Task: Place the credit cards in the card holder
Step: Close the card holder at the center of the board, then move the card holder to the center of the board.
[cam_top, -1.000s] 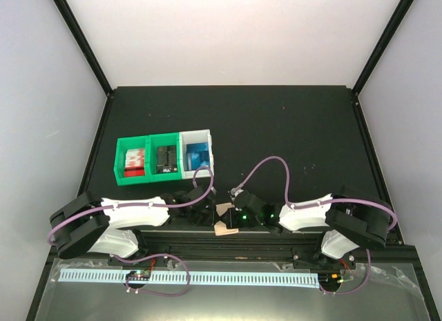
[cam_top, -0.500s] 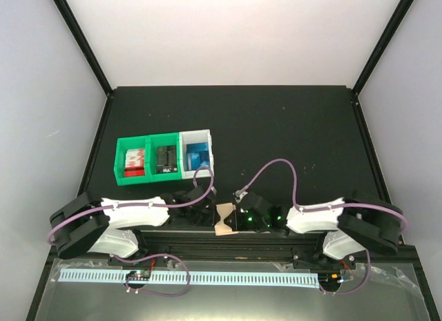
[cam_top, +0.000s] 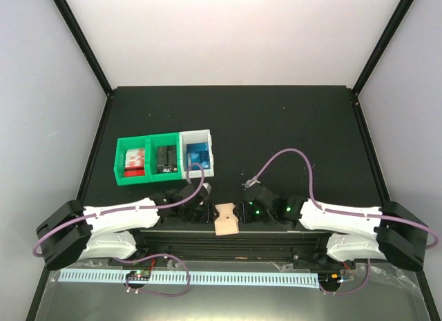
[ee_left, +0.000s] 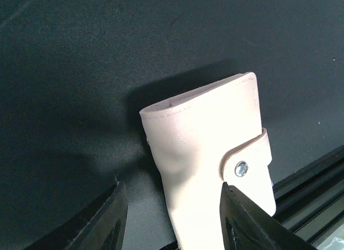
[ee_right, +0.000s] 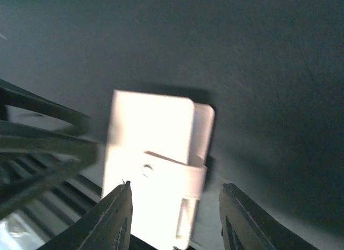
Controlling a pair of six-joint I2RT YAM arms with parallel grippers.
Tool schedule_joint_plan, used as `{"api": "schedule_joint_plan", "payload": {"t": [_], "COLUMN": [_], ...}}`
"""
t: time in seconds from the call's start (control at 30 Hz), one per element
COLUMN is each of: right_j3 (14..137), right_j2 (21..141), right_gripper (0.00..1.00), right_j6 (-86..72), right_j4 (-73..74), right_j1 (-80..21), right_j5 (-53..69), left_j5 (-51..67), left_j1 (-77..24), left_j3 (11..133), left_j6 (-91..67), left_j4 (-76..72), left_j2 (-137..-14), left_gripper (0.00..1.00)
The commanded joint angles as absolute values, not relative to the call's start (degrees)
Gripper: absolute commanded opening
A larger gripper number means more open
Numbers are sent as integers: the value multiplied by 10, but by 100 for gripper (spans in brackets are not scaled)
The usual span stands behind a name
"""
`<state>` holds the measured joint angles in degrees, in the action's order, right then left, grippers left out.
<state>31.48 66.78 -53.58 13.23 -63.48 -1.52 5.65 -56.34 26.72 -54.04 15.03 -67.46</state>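
The holder [cam_top: 226, 219] lay flat at the desk's [cam_top: 276, 121] near edge, its near end reaching the black rail [cam_top: 276, 236]. It was pale tan and leather-like, folded shut, with a strap across it fastened by a small metal snap [ee_left: 241, 168]. The left jaws and right jaws flanked it, both spread open and gripping nothing. Farther off to the left, blue cards [cam_top: 198, 155] sat in a white bin [cam_top: 196, 137], which stood beside two green bins [cam_top: 148, 141].
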Motion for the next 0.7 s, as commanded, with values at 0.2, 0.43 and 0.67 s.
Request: {"api": "schedule_joint_plan", "payload": {"t": [0.2,0.43,0.67], "right_j3": [309,297,299], "right_j2": [770,820,832], "right_gripper": [39,25,22], "right_j6": [-518,-548,-554], "right_j4": [81,25,23], "right_j1": [-633,-634,-621], "right_j5": [75,79,15], "left_j5": [118,128,126], "left_j1": [-553,-551,-528], "left_j3": [248,259,298], "left_j6": [-546,-539,-506], "left_j4": [105,98,101], "left_j2": [-714,-750,-779], "left_gripper": [32,25,24]}}
